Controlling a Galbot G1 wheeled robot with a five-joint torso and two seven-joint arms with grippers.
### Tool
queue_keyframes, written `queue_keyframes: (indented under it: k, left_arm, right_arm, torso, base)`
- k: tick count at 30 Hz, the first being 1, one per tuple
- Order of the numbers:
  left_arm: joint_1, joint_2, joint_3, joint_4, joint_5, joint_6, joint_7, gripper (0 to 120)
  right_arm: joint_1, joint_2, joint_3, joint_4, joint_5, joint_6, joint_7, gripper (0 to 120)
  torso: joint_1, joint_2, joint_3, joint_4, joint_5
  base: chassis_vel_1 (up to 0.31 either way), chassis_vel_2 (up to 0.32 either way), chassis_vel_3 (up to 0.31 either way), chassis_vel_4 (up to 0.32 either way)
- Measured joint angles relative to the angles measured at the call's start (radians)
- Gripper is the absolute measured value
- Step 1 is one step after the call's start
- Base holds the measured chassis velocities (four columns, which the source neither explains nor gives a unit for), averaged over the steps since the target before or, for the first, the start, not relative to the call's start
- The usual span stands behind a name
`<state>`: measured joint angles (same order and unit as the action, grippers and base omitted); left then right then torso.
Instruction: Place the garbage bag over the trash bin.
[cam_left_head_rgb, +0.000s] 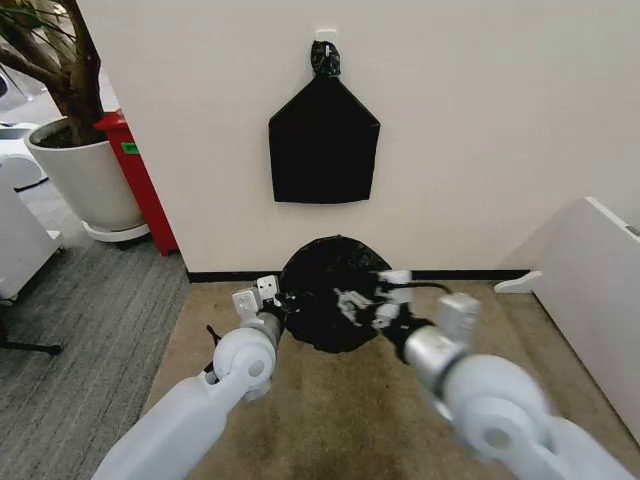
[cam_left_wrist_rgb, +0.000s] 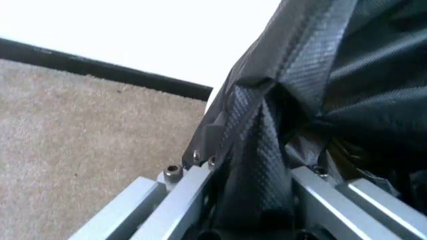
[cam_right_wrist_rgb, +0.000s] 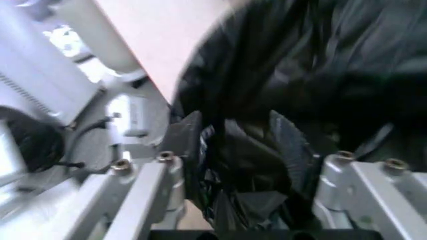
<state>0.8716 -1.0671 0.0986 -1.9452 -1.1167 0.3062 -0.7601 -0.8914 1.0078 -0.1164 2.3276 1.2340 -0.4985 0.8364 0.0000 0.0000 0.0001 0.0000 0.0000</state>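
At the far left a large white plant pot (cam_left_head_rgb: 85, 180) stands on grey flooring, with a red stand (cam_left_head_rgb: 140, 180) just beside it against the cream wall (cam_left_head_rgb: 480, 130).

The left hand (cam_left_head_rgb: 270, 303) reaches forward over the tan carpet (cam_left_head_rgb: 330, 410) and meets the left edge of the garbage bag (cam_left_head_rgb: 328, 290) — a glossy, crinkled black mound near the black baseboard (cam_left_head_rgb: 230, 275). In the left wrist view its fingers (cam_left_wrist_rgb: 250, 150) are narrowed onto a fold of the garbage bag (cam_left_wrist_rgb: 347, 75), the plastic bunched between them and rising beyond.

Above the mound, a flat matte black bag (cam_left_head_rgb: 323, 145) with a triangular top hangs on the wall.

The right hand (cam_left_head_rgb: 385, 300) presses into the mound's right side. In the right wrist view its fingers (cam_right_wrist_rgb: 290, 145) are still apart, closing around plastic of the garbage bag (cam_right_wrist_rgb: 313, 65) — the black sheet spreads out past them.

To the right, a white panel (cam_left_head_rgb: 590, 270) slants along the carpet's edge.
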Motion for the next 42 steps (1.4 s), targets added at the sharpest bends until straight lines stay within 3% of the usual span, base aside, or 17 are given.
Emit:
queue_keyframes:
  k: [2, 9, 15, 16, 19, 25, 30, 42]
  left_arm:
    - [-0.001, 0.000, 0.003, -0.004, 0.018, -0.002, 0.004, 0]
    - [0.014, 0.000, 0.007, -0.015, 0.074, -0.015, 0.031, 0]
    - [0.030, -0.001, 0.009, -0.032, 0.096, -0.023, 0.049, 0]
    - [0.043, 0.003, 0.009, -0.040, 0.138, -0.030, 0.078, 0]
    - [0.053, 0.002, 0.009, -0.041, 0.163, -0.039, 0.092, 0]
    - [0.043, -0.008, -0.011, -0.017, 0.159, -0.048, 0.095, 0]
    - [0.036, -0.013, -0.012, -0.012, 0.157, -0.050, 0.097, 0]
    - [0.050, -0.006, -0.002, -0.043, 0.215, -0.076, 0.147, 0]
  right_arm:
    - [0.057, 0.042, -0.037, -0.062, 0.055, 0.012, 0.100, 24]
    - [0.167, 0.126, -0.075, -0.239, 0.060, 0.041, 0.236, 0]
    - [0.207, 0.196, -0.096, -0.382, -0.017, 0.060, 0.250, 0]
    - [0.242, 0.254, -0.108, -0.461, -0.037, 0.075, 0.282, 0]
    - [0.263, 0.294, -0.120, -0.500, -0.040, 0.088, 0.327, 0]
    - [0.225, 0.237, -0.140, -0.366, 0.027, 0.089, 0.375, 0]
    - [0.204, 0.226, -0.141, -0.356, 0.029, 0.080, 0.377, 0]
    - [0.277, 0.323, -0.158, -0.626, 0.007, 0.062, 0.415, 0]
  torso:
    - [0.000, 0.000, 0.000, 0.0002, -0.0001]
    - [0.000, 0.000, 0.000, 0.0000, -0.0002]
    - [0.000, 0.000, 0.000, -0.0001, -0.0001]
    - [0.000, 0.000, 0.000, -0.0001, -0.0001]
    - [0.000, 0.000, 0.000, 0.0004, -0.0001]
    - [0.000, 0.000, 0.000, -0.0004, 0.0000]
    - [0.000, 0.000, 0.000, -0.0004, -0.0001]
    - [0.000, 0.000, 0.000, 0.0001, -0.0001]
  base:
    - [0.000, 0.000, 0.000, 0.000]
    - [0.000, 0.000, 0.000, 0.000]
    - [0.000, 0.000, 0.000, 0.000]
    - [0.000, 0.000, 0.000, 0.000]
    - [0.000, 0.000, 0.000, 0.000]
    - [0.000, 0.000, 0.000, 0.000]
    - [0.000, 0.000, 0.000, 0.000]
    - [0.000, 0.000, 0.000, 0.000]
